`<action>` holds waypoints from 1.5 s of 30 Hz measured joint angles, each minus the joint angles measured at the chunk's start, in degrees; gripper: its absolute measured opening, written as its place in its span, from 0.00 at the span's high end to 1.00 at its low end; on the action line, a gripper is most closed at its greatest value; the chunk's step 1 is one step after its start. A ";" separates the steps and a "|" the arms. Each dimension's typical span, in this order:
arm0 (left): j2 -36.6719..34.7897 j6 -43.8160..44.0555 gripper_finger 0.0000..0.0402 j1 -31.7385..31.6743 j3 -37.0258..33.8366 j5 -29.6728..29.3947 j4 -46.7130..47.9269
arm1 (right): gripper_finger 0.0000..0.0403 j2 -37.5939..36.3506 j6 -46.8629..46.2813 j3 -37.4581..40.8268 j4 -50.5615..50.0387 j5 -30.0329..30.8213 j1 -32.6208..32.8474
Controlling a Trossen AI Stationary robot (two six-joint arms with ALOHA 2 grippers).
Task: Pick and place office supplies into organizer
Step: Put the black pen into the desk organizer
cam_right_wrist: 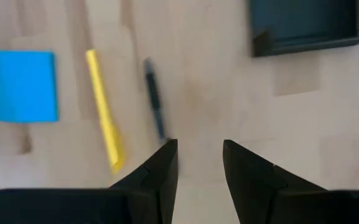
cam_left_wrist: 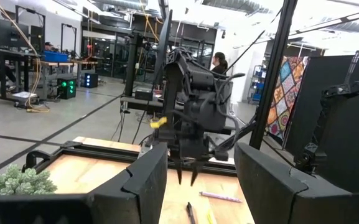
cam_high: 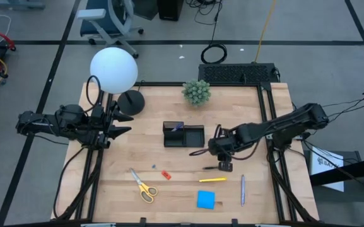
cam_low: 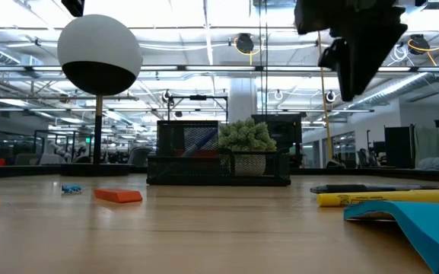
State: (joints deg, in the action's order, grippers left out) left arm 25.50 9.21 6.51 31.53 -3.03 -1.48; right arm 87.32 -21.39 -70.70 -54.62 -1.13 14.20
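Over at the 9 o'clock edge of the wooden desk (cam_high: pixel 245 113), the left claw (cam_high: pixel 122 123) hangs out with its fingers spread and nothing in them, right next to the round black lamp base (cam_high: pixel 131 101) and its white globe (cam_high: pixel 113 69). Loads of bare wood sits between it and everything else.

Dead center is the organizer (cam_high: pixel 183 135), a low black mesh tray with compartments, something blue poking up in its 9 o'clock section. The right claw (cam_high: pixel 225 166) is just off its 4 o'clock corner, arm stretched in from 3 o'clock, fingers pointing straight down and parted, holding nothing. A black pen (cam_high: pixel 211 168) lies right beside it, and the yellow marker (cam_high: pixel 212 180) sits a bit further toward 6.

Rest of the supplies are strung along the 6 o'clock side: yellow-handled scissors (cam_high: pixel 143 186), a small red piece (cam_high: pixel 166 174), a tiny blue piece (cam_high: pixel 154 167), the square blue sticky pad (cam_high: pixel 205 199) and a slim grey pen (cam_high: pixel 243 190). Decent gaps between all of them.

A spiky green plant ball (cam_high: pixel 197 92) sits near the 12 o'clock edge.
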 joint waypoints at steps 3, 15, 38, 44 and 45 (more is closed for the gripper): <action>0.00 0.02 0.52 0.01 0.00 0.00 0.00 | 0.71 1.87 1.00 0.02 0.90 -2.24 0.00; 0.00 0.02 0.52 -0.01 0.00 -0.01 0.00 | 0.71 11.37 2.67 -0.02 5.13 -10.99 -0.33; 0.00 0.02 0.52 -0.01 0.00 0.00 -0.02 | 0.71 20.66 4.54 -3.98 7.40 -9.20 -0.63; 0.00 0.00 0.52 0.01 0.00 0.00 -0.02 | 0.71 23.16 5.41 -3.98 7.91 -9.31 -0.63; 0.00 0.02 0.52 -0.01 0.00 0.00 -0.02 | 0.71 23.51 5.60 -3.98 8.11 -9.25 -0.63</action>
State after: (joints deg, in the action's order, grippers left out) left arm 25.50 9.23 6.50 31.53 -3.03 -1.50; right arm 110.83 -15.79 -74.68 -46.51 -10.38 13.56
